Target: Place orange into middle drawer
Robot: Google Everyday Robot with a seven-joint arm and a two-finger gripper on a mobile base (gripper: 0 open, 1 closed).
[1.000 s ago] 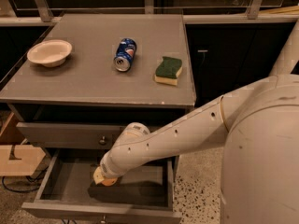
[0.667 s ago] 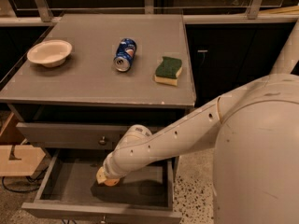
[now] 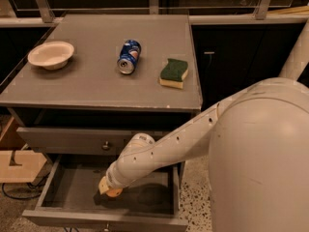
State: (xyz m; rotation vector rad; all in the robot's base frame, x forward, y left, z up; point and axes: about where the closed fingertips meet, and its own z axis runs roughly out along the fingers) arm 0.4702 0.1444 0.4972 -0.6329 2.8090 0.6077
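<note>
The middle drawer (image 3: 63,192) is pulled out below the cabinet top, its grey floor showing. My gripper (image 3: 107,187) reaches down into it at the end of my white arm, left of the drawer's centre. It is shut on the orange (image 3: 114,193), a small round orange fruit that shows just under the fingertips, close above or on the drawer floor; I cannot tell whether it touches. My arm hides the back right of the drawer.
The upper knobbed drawer (image 3: 67,140) is shut right above my arm. On the cabinet top (image 3: 96,81) are a white bowl (image 3: 50,54), a blue can on its side (image 3: 129,56) and a green-yellow sponge (image 3: 174,73). A wooden box (image 3: 14,163) stands at the left.
My gripper with the orange has sunk slightly lower into the open drawer. Nothing else has moved.
</note>
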